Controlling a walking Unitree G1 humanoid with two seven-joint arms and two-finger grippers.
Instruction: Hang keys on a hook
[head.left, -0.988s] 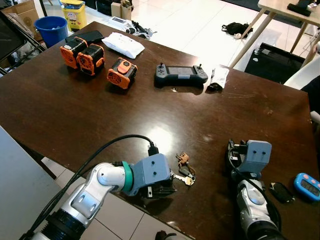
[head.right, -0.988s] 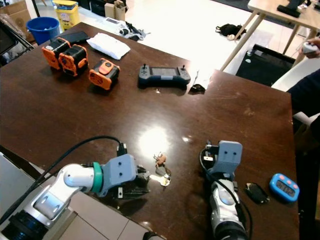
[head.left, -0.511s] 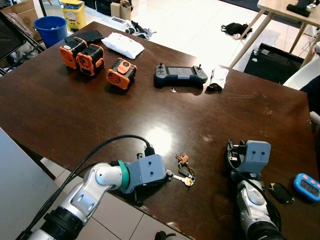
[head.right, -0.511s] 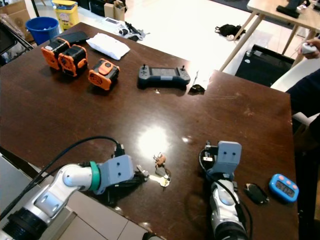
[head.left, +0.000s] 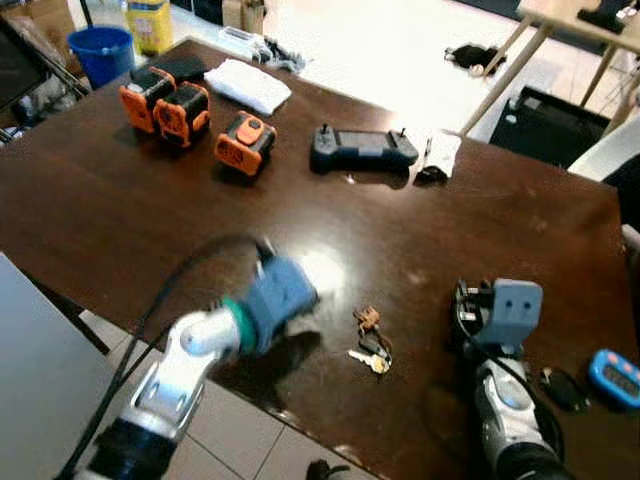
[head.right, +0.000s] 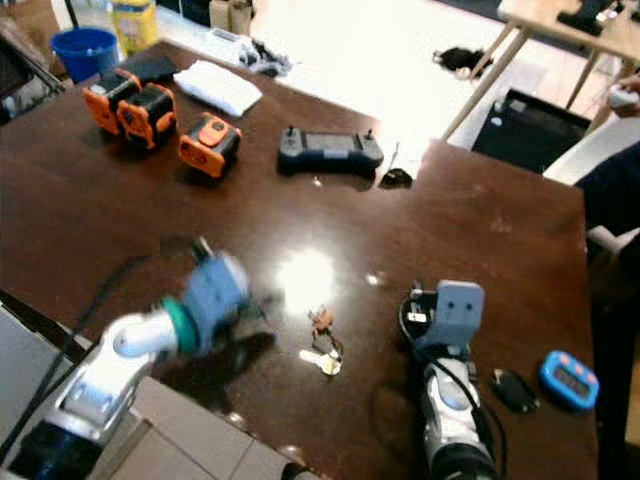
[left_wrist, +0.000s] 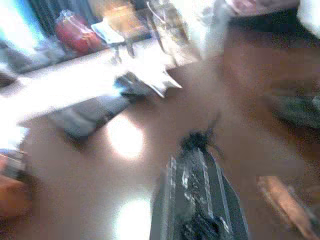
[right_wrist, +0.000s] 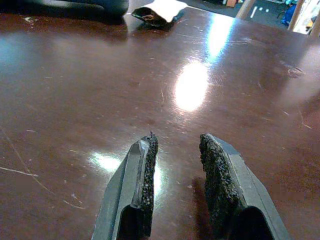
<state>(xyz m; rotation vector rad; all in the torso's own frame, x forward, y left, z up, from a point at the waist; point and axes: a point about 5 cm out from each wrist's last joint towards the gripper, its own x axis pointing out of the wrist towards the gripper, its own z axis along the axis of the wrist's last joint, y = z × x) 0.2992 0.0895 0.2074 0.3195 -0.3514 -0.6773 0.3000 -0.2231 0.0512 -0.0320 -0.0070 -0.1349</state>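
Blurring at lower left, my left gripper (head.left: 290, 290), fingers unreadable, rises above the table near metal keys (head.left: 370, 345); right gripper (right_wrist: 175, 150) slightly spread over glossy brown table (head.left: 100, 220).

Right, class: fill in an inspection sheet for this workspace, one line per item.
Surface: dark brown table, glossy, with glare.
Job's things: keys lying flat near the front edge; no hook seen.
Clutter: three orange devices, handheld controller, white packet, blue timer.
Grippers: left gripper blurred, above the table near the keys; right gripper low over bare table, jaws slightly apart.
Cables: black cable along the left arm.
Surroundings: blue bucket, tiled floor.
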